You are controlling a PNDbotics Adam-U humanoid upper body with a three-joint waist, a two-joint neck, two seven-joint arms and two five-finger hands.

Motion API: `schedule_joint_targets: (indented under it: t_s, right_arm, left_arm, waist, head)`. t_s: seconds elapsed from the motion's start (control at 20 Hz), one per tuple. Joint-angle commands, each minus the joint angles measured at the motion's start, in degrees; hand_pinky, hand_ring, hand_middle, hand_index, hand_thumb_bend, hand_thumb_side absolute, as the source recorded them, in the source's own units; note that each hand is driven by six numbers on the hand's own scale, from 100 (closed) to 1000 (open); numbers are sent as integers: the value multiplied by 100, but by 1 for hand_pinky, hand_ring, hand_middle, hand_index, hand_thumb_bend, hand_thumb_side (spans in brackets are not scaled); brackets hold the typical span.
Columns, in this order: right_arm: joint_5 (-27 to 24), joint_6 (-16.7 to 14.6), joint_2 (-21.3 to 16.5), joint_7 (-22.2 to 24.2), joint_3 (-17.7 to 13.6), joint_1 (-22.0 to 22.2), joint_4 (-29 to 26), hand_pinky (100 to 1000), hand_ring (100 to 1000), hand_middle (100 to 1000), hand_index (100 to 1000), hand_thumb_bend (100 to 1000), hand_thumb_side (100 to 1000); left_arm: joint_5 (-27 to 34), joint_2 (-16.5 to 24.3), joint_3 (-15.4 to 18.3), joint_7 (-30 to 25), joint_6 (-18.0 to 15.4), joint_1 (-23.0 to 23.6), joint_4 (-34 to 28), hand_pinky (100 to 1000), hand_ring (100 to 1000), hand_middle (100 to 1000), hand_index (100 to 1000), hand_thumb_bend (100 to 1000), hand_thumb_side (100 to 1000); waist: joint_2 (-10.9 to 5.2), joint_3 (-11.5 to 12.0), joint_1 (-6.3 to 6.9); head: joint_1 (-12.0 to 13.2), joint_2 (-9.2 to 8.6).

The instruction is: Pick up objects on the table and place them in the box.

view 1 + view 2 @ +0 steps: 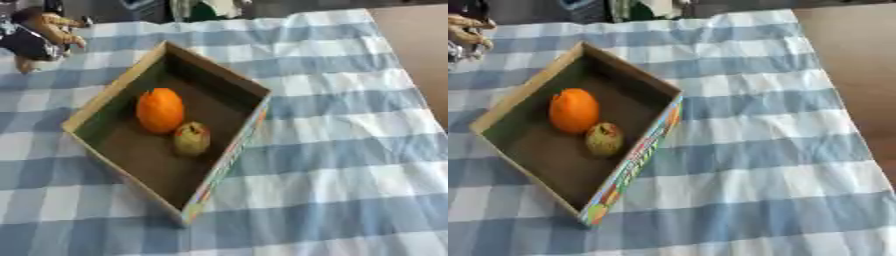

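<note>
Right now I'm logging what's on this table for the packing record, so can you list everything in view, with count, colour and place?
cardboard box: one, brown with a colourful printed side, open-topped, left of centre on the cloth
orange: one, orange, inside the box, toward its far half
small fruit: one, yellow-green with a reddish patch, inside the box, right beside the orange
tablecloth: one, blue and white checked, covering most of the table
table: one, brown, bare strip along the right edge
left hand: one, tan fingers on a black arm, upper left corner, above the cloth; fingers open, contents unclear
right hand: not in view
</note>
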Motion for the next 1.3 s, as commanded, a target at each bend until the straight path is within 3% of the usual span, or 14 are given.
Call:
schedule_joint_targets:
  t_s: [0.05,0.5,1.3]
  right_arm:
    - [-27,13,-78,-16,-47,-81,-111,747,878,632,822,100,589]
    - [-37,23,-44,-35,-37,-107,-111,747,878,630,821,100,584]
    - [-56,26,-19,-52,-41,-119,-111,747,879,631,821,100,581]
  left_arm:
    - [182,-83,-155,157,138,-172,-500,402,545,451,513,100,287]
    - [432,-778,-685,-124,-98,-177,-1178,404,547,453,513,100,284]
    - [624,-956,-1356,-456,-319,213,-800,426,568,482,563,100,268]
  waist:
    - [-178,7,-11]
    - [-191,-8,4]
    - [-184,-18,61]
  head:
    - [-50,56]
    - [-46,84]
    - [-40,46]
